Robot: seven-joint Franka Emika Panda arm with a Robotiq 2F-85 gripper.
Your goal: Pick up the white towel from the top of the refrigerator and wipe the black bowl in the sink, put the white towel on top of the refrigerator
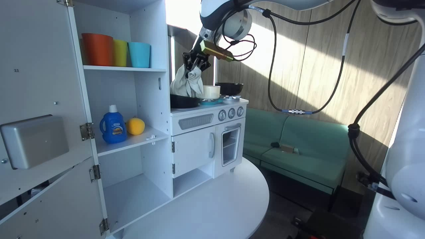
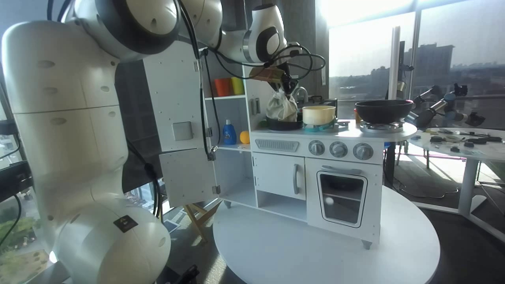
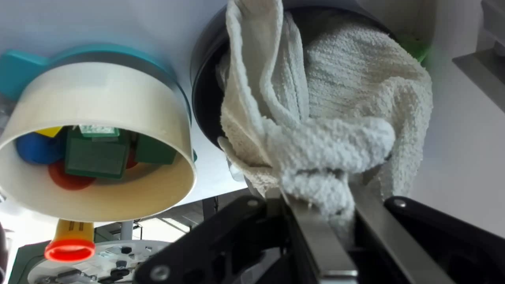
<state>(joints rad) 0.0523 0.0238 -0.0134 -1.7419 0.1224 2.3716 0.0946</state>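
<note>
My gripper (image 3: 315, 193) is shut on the white towel (image 3: 355, 79) and points down; the gripper also shows in both exterior views (image 1: 196, 64) (image 2: 286, 87). The towel (image 1: 186, 83) (image 2: 281, 106) is bunched between the fingers and hangs down into the black bowl (image 3: 209, 94), covering much of its inside. The bowl (image 1: 183, 101) (image 2: 284, 125) stands at the counter's end beside the tall white cabinet. The towel appears to touch the bowl, but its lower end inside is hidden. The sink is hidden under the bowl. The cabinet's top is out of view.
A cream pot (image 3: 98, 98) (image 2: 318, 115) holding toy pieces stands close beside the bowl. A black pan (image 2: 383, 111) sits on the far burner. The tall cabinet (image 1: 149, 99) has open doors and holds cups (image 1: 98, 49), a blue bottle (image 1: 114, 126) and an orange ball (image 1: 135, 126).
</note>
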